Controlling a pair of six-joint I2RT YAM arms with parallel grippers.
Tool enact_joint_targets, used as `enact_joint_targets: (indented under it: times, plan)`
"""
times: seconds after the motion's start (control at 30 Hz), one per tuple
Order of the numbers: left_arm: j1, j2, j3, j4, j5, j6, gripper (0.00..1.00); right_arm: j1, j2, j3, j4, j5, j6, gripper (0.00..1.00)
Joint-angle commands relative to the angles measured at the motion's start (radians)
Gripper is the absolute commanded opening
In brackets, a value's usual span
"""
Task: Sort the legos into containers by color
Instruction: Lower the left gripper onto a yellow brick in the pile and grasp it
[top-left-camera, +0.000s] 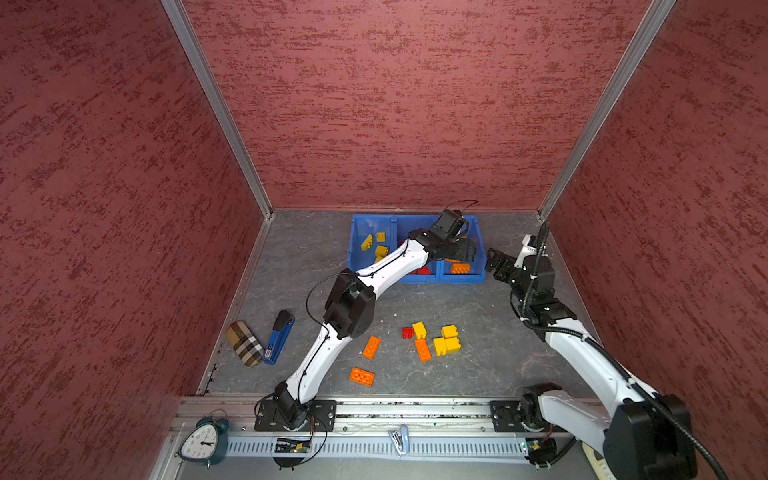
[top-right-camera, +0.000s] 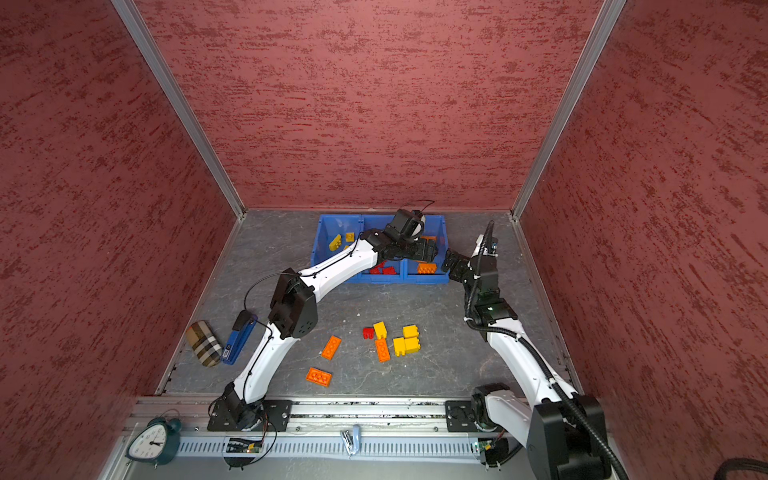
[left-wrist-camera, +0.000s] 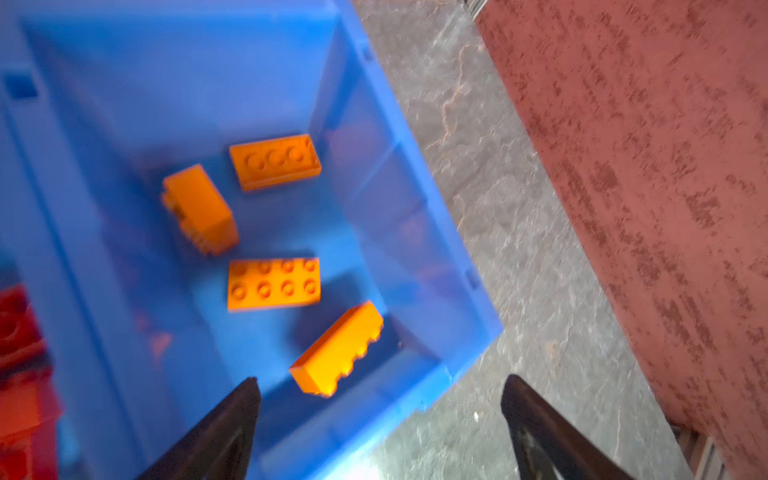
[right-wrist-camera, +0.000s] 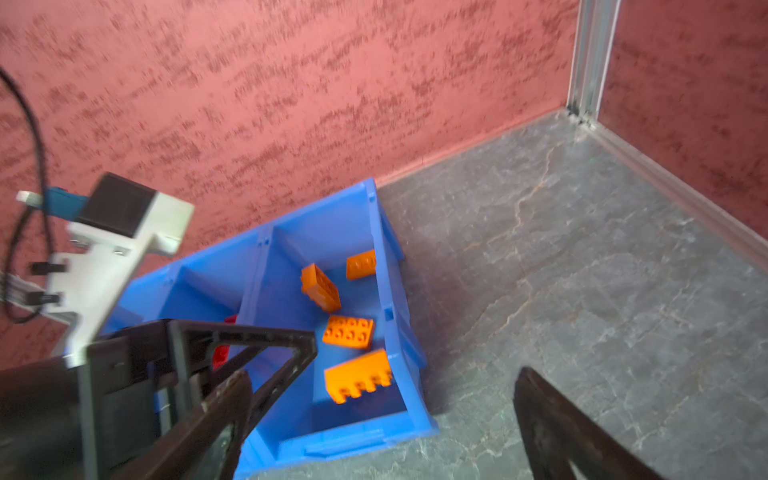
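While the left claw (left-wrist-camera: 380, 379) gapes wide and empty above the end bin of the containers (top-left-camera: 440, 279) at the surface's (top-left-camera: 457, 307) back edge, four orange legos (left-wrist-camera: 274, 284) lie inside; the right claw (top-left-camera: 495, 262), also wide, hovers beside over open surface.

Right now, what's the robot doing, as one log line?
left tool: open, over end bin | right tool: open, empty, beside end bin | end bin: four orange bricks | table: loose bricks unsorted

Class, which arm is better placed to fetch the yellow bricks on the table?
Probably right: yellow bricks lie toward its side, right gripper hangs open beside the containers; left gripper is stretched across over them.
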Motion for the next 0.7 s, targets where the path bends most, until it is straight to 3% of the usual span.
enact_joint_targets:
  times: [0.0, 0.17, 0.27, 0.53, 0.67]
  plan:
    - [-0.011, -0.175, -0.152, -0.008, -0.033, 0.039, 0.96, 0.001, 0.01, 0.034, -0.082, -0.068, -0.003, 0.99]
    - [-0.01, -0.417, -0.538, 0.074, -0.141, 0.015, 0.99, 0.022, 0.012, 0.027, -0.18, -0.164, 0.0, 0.99]
    - [-0.005, -0.524, -0.684, 0.083, -0.171, -0.016, 0.99, 0.056, 0.015, 0.011, -0.229, -0.202, -0.002, 0.99]
    - [0.014, -0.632, -0.888, 0.074, -0.297, -0.15, 0.99, 0.282, 0.137, 0.054, -0.364, -0.273, -0.082, 0.98]
    - [0.029, -0.66, -0.931, 0.112, -0.283, -0.157, 0.99, 0.417, 0.222, 0.093, -0.424, -0.247, -0.097, 0.95]
